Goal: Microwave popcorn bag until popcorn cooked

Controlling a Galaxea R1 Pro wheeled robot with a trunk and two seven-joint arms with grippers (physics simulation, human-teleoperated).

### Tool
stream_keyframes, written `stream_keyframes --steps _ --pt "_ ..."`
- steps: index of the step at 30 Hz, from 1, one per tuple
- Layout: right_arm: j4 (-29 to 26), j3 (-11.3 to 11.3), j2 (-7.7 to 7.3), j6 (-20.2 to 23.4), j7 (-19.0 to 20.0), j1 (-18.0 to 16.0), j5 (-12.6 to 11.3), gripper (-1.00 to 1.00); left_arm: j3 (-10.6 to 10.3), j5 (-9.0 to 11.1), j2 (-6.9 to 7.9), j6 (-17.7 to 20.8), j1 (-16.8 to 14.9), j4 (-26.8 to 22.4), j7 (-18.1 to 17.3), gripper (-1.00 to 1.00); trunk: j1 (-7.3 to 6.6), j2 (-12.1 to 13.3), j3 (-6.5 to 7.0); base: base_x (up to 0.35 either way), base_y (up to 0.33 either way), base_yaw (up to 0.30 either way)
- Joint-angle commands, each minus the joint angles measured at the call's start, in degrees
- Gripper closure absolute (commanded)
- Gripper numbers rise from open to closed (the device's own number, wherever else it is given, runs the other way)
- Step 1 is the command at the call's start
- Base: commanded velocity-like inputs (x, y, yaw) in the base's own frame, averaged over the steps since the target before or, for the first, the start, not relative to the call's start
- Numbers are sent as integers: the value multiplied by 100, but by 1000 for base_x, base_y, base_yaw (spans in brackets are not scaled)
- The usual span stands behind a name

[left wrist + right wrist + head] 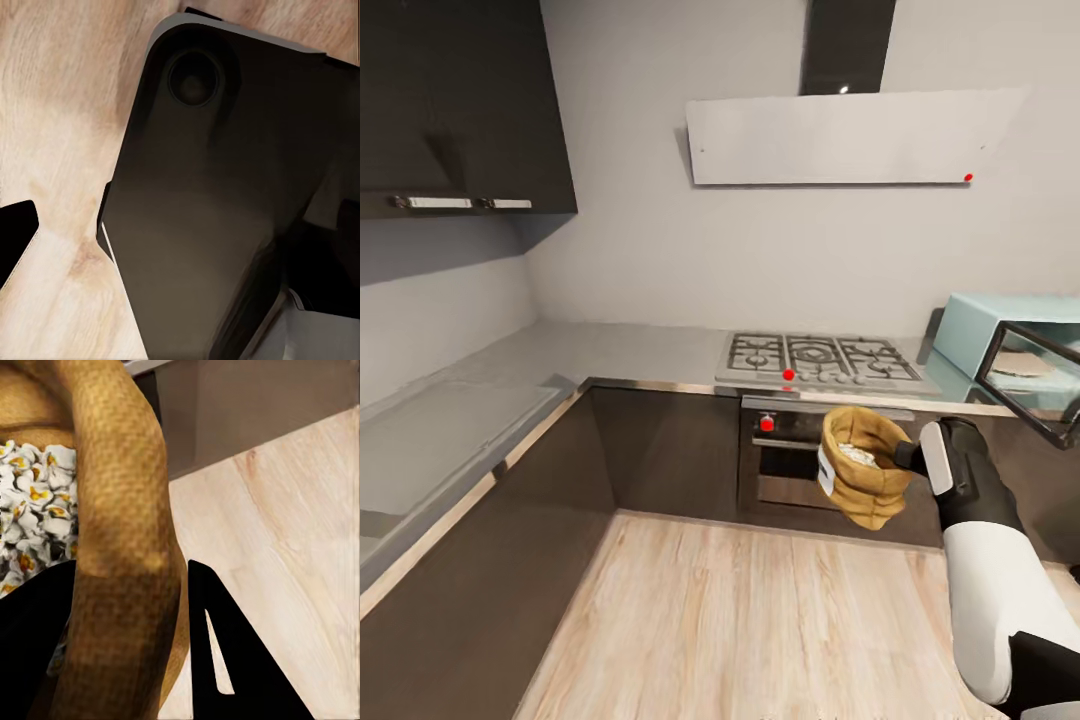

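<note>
Right claw (908, 458) grips popcorn bag (865, 465) above wood floor (760, 620).

Grey walls (640, 250), pale wooden floor (740, 620), dark upper cabinets (460, 100), a steel hood (840, 140) above the gas hob (820, 362).

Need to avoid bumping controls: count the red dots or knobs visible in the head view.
3: a red dot on the pale flat range hood, a red knob at the gas hob's front edge, a red knob on the built-in oven. Others may be hidden.

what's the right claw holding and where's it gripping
The right claw holds the popcorn bag by its rolled rim, lifted in front of the oven.
</note>
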Motion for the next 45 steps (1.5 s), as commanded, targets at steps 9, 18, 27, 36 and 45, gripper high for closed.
stream_keyframes --steps 9,18,27,36,45 --pt "-11 -1 -44 12 -77 -5 -32 100 4 15 -2 -17 -2 -1 12 -100 0 -4 -7 0 0 -295" --pt "-9 -1 -240 12 -70 -5 -22 100 -3 10 -2 -17 -2 8 12 -100 0 -4 -7 0 0 -295" --pt "-8 -1 -247 12 -69 -5 -22 100 8 10 -13 -17 -2 7 22 -100 0 -4 -7 0 0 -295" --pt "-9 -1 -281 12 -68 -5 -23 100 10 10 -20 -17 -2 8 56 -100 0 -4 -7 0 0 -295" --pt "-12 -2 -479 12 -43 -5 -93 100 3 10 -12 -17 -2 8 48 -100 0 -4 -7 0 0 -295"
